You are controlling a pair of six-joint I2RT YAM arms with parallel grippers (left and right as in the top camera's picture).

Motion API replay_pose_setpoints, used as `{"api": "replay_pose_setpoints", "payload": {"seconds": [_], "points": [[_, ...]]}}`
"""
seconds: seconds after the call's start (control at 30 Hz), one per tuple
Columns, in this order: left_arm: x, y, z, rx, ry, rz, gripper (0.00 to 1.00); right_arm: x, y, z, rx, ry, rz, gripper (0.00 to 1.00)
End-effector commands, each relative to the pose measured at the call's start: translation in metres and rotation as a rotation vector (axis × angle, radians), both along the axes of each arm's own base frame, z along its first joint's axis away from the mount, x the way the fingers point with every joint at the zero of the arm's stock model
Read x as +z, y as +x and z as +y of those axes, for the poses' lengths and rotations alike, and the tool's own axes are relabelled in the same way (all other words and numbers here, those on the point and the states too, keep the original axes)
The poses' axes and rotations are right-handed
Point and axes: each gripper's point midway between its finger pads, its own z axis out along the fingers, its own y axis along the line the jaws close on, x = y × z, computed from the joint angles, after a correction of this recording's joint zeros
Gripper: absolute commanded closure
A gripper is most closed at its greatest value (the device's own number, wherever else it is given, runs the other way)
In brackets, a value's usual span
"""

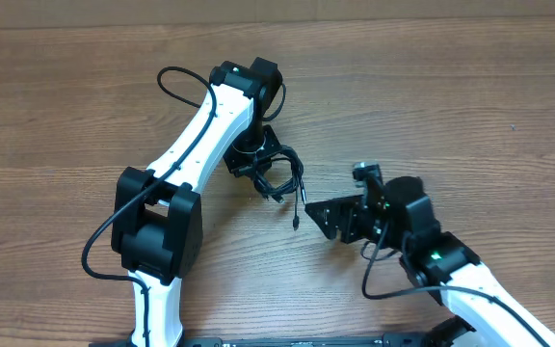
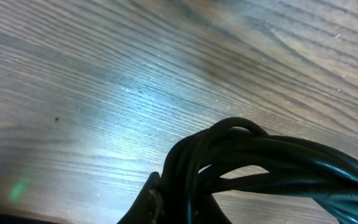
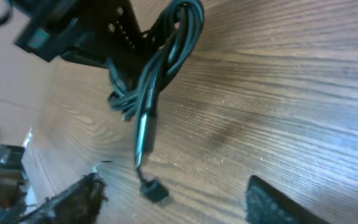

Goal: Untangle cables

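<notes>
One bundle of cables (image 3: 166, 62), thin, black and glossy, looped over itself in a loose knot. How many cords are in it cannot be counted: the strands overlap. One plug end (image 3: 143, 134) is clear, a long dark barrel hanging off the bundle, with a small dark tip (image 3: 153, 190) on a separate thin cord beside it. Other plug ends show beside the barrel and at the bottom of the loop.

Two tools. The left tool (image 1: 258, 164) points down at the bundle with its fingers together, clamped on the cables. The knot sits right at its tips and spills out to the side facing the right tool. The left wrist view is mostly worktop, with blurred strands at the lower right and only a sliver of one finger at the bottom edge.

The right tool (image 3: 176, 199) is just beside the dangling plug, fingers apart, nothing between them. The small tip lies just ahead of its fingers, closer to one of them. Both fingers are cut off by the frame bottom and out of focus.

Two arms, white with black joints: left arm (image 1: 196, 135) and right arm (image 1: 451, 265), the latter partly cut off at the corner. One wood-grain worktop (image 1: 451, 87) under everything.
</notes>
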Motion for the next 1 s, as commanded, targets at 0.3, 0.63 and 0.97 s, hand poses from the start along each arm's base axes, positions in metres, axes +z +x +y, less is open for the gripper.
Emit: {"api": "replay_pose_setpoints", "payload": {"seconds": [0.3,0.63,0.97], "points": [[0.016,-0.007,-0.026,0.007,-0.038,-0.031,0.96,0.008,-0.007,0.031,0.068,0.026,-0.035,0.51],[0.014,0.008,-0.006,-0.111,0.092,-0.122,0.96,0.002,-0.008,0.026,-0.007,0.012,0.051,0.96],[0.022,0.037,0.007,-0.191,0.270,-0.303,0.96,0.057,-0.015,0.031,0.002,0.005,0.202,0.96]]}}
